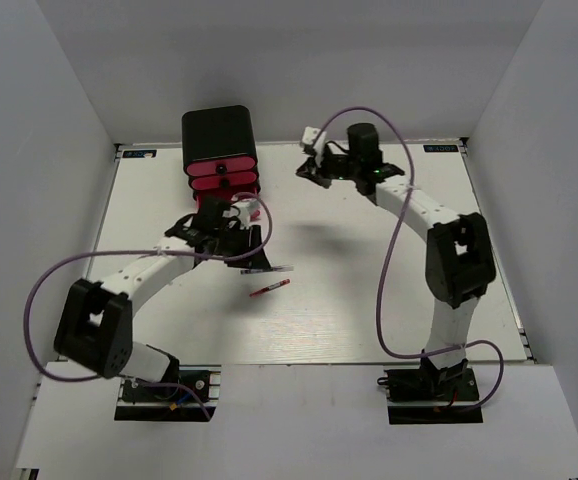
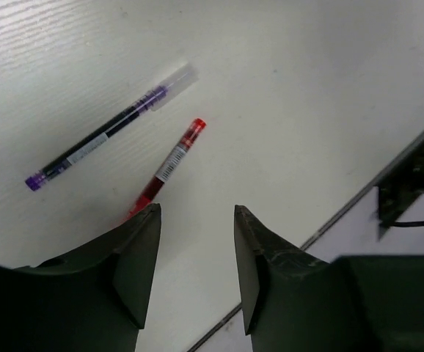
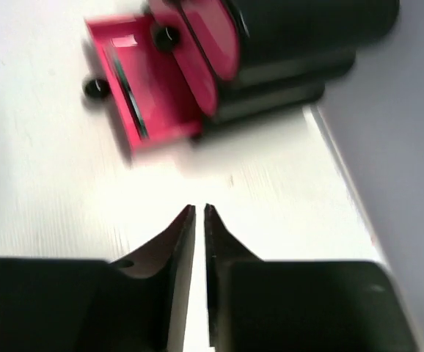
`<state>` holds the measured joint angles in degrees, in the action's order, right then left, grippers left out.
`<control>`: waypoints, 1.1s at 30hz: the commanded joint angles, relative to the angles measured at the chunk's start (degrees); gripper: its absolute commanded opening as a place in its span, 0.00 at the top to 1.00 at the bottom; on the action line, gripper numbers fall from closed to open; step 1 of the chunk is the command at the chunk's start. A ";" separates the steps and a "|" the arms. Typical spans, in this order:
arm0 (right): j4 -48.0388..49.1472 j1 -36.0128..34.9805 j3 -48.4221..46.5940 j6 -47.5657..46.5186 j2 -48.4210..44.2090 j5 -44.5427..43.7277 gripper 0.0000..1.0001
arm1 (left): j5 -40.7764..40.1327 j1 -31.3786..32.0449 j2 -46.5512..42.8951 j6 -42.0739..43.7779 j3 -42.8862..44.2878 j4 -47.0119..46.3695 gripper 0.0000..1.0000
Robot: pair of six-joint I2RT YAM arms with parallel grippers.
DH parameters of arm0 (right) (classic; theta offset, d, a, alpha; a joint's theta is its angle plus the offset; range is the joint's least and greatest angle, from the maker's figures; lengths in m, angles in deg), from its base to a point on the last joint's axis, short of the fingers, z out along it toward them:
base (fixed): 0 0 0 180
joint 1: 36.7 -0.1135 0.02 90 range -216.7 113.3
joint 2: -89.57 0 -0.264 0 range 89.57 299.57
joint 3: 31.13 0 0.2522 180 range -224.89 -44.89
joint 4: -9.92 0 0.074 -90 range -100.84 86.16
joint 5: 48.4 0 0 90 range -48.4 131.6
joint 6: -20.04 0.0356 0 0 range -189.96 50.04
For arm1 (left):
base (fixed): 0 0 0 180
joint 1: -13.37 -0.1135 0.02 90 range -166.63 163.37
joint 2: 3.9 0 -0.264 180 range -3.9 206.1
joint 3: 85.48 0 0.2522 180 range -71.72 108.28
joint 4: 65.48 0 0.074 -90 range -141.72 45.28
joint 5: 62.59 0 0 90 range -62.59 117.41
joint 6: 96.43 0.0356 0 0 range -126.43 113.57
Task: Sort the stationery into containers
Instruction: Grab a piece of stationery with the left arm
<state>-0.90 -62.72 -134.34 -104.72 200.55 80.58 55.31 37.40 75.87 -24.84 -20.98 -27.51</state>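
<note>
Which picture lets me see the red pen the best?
The left wrist view: the red pen lies large and sharp there, its label visible, beside a purple pen. The top view shows the pen only as a tiny red streak. The right wrist view does not show it.

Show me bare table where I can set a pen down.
Free: the table between the red pen and the right arm; also left of the cabinet. Crowded: before the cabinet, around the left gripper and purple pen.
</note>
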 commanded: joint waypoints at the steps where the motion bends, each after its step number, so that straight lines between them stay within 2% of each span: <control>1: -1.18 3.60 8.46 3.04 -3.22 3.38 0.83 | -10.13 3.65 5.28 6.71 6.73 5.93 0.45; 4: -2.15 5.89 13.33 2.86 -8.48 3.82 0.75 | -18.03 5.40 10.82 10.84 12.18 8.57 0.45; 9: -4.59 8.96 16.59 4.79 -11.66 5.57 0.62 | -22.89 6.99 18.48 16.38 18.24 10.86 0.45; 14: -6.19 10.29 17.29 5.06 -13.33 7.25 0.61 | -24.99 8.22 23.59 19.38 20.97 11.39 0.45; 28: -7.95 11.69 18.61 4.88 -14.03 8.04 0.60 | -22.45 10.33 24.72 22.28 19.31 10.33 0.45; 33: -8.21 12.13 19.05 4.71 -14.56 8.04 0.60 | -25.79 12.09 27.20 22.28 19.31 10.33 0.54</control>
<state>-8.49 -51.08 -115.58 -100.30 188.51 87.05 31.20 48.11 102.22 -3.67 -2.21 -17.02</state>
